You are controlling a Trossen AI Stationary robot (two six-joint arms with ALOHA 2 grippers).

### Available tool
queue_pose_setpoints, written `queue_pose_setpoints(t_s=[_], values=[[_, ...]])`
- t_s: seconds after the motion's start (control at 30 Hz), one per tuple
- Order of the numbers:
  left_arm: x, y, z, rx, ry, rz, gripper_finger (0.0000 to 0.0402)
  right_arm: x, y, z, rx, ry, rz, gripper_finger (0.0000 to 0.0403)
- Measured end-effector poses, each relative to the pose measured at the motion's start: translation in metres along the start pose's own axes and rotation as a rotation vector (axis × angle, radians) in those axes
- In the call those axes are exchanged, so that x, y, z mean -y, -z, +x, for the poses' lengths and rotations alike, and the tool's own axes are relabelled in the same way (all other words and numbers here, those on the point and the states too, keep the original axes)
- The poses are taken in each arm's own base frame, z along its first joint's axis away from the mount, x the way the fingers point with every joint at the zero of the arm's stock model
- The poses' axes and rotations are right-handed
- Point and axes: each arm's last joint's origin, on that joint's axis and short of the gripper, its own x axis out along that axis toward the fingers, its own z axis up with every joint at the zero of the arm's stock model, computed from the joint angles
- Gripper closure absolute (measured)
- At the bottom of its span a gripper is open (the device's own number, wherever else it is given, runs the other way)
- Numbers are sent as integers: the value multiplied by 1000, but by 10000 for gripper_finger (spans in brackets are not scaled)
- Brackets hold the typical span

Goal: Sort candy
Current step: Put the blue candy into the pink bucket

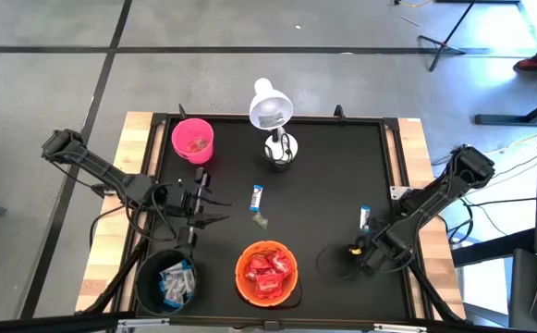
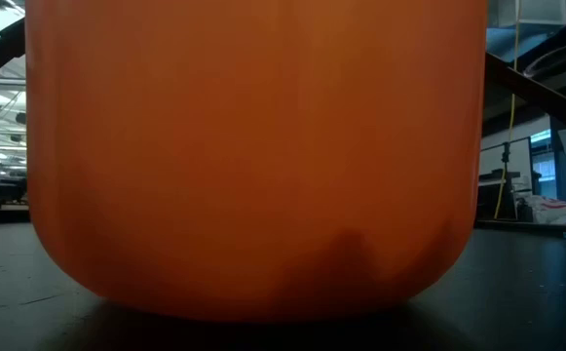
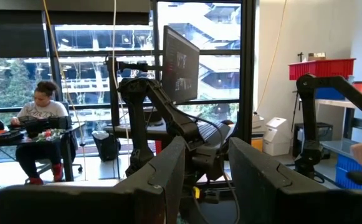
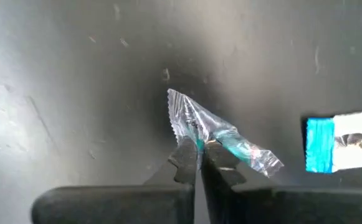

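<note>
Crinkly silvery candy (image 4: pixel 221 137) pinched in right end effector (image 4: pixel 199 165).

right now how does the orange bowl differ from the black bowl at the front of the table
The round orange bowl holds red wrapped candy; the round black bowl holds blue-and-white wrapped candy. The orange bowl sits front centre on the mat, the black bowl at the front left corner, below the left gripper. Both stand upright, open-topped and partly filled.

High view overhead; low view blocked by orange bowl (image 2: pixel 253 156), shared
</note>
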Motion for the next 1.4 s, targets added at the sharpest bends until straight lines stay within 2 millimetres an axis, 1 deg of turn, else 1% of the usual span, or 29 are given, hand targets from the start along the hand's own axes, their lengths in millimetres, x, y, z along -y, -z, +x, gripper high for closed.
queue_pose_setpoints(t_s=[0.13,0.27,0.43,0.63,0.83,1.03,1.13,1.27,1.4], values=[[0,0,0,0,0,-2,285,-6,-5,-6,39,-14,-26,390],[0,1,1,-2,1,-25,285,-13,-10,-17,86,-36,-67,400],[4,11,8,-28,3,-16,285,-19,-18,-41,172,-26,-94,401],[6,30,23,-58,-13,-1,285,-28,-31,-75,359,6,-142,402],[3,51,37,-82,-44,15,285,-33,-57,-110,558,53,-165,402],[-3,64,45,-105,-75,22,285,-29,-85,-140,706,118,-186,402],[-7,72,51,-115,-92,12,284,-30,-102,-151,784,82,-212,402],[-9,81,62,-142,-102,26,284,-32,-121,-160,874,-22,-267,403],[-9,86,77,-154,-46,48,284,-29,-134,-166,923,-110,-292,403]])
